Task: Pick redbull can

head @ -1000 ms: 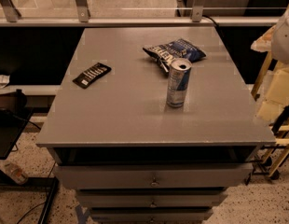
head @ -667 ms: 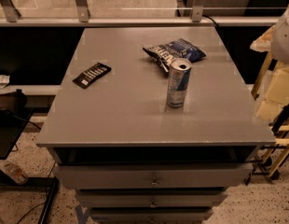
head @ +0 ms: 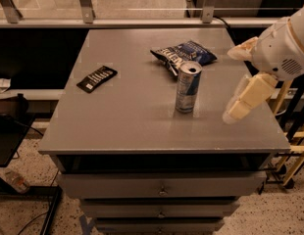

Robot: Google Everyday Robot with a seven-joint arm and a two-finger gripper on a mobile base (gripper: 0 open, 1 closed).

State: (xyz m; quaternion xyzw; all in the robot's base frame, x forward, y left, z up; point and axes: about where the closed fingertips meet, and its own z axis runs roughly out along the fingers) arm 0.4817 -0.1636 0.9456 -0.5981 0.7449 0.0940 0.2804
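Hovering at the right edge of the table (head: 117,126), your gripper (head: 229,84) has its fingers spread wide, near the can (head: 188,88) but not touching it. The can stands upright right of centre, just in front of the bag (head: 186,52). Come in level with its mid-body and straddle it squarely. It looks tippy, so close only once both fingers flank it.

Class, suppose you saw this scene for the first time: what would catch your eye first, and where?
The upright redbull can stands near the middle of the grey table, a dark blue snack bag just behind it. At the table's right edge the pale gripper hovers open, apart from the can.
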